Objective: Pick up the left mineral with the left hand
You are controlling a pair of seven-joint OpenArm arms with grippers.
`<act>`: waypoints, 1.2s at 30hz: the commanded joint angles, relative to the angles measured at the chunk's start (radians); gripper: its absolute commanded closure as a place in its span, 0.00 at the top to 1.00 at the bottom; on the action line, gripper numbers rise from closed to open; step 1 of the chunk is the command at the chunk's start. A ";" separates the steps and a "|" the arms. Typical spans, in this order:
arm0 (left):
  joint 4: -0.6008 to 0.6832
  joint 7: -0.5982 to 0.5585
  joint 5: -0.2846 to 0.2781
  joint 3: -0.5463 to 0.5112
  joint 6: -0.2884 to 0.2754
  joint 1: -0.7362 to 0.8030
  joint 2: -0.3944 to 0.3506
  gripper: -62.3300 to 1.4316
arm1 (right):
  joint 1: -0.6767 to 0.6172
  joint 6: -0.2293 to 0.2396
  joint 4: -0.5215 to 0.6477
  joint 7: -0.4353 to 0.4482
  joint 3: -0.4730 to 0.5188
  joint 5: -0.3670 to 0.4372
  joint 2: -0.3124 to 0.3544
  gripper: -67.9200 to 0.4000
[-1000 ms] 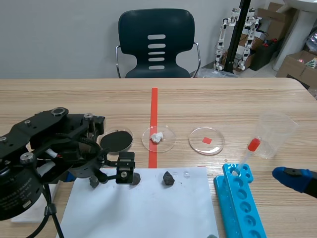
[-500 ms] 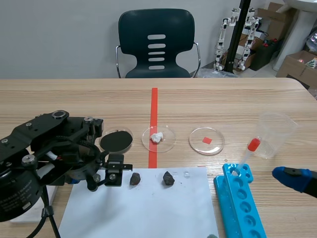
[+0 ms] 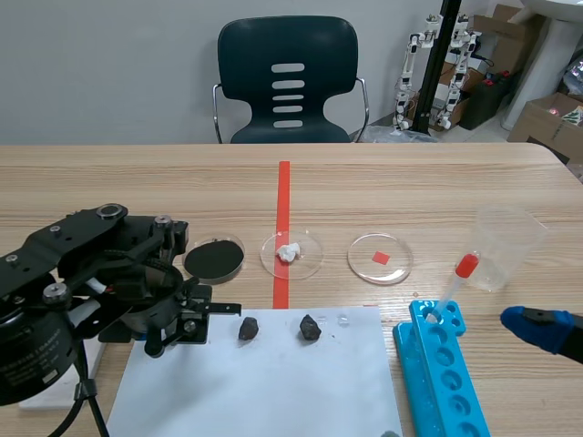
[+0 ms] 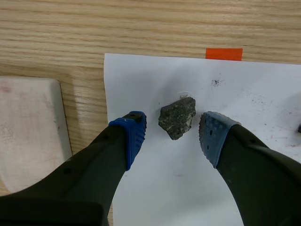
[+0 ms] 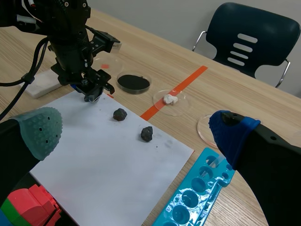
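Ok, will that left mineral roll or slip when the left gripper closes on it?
The left mineral looks angular and rough, so it probably won't roll, though it may twist between the pads. It lies loose on smooth paper, so an off-centre touch could slide it.

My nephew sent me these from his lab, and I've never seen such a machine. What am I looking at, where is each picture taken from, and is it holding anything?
This is a robot with two black arms, each ending in a two-fingered gripper. The scene view looks across the wooden table from between the arms. The other two views come from cameras at the wrists.

On the table lies a white paper sheet with three dark stones: the left mineral and two more to its right. Beyond it are three petri dishes. To the right are a blue tube rack, a pipette and a plastic cup.

The left gripper is open, its blue pads on either side of the left mineral without touching it. The right gripper is open too. Nothing is held.
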 commanded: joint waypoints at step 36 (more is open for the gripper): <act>0.091 -0.138 0.003 -0.009 0.005 0.010 0.033 0.18 | 0.004 0.000 0.011 0.018 0.003 0.011 0.005 1.00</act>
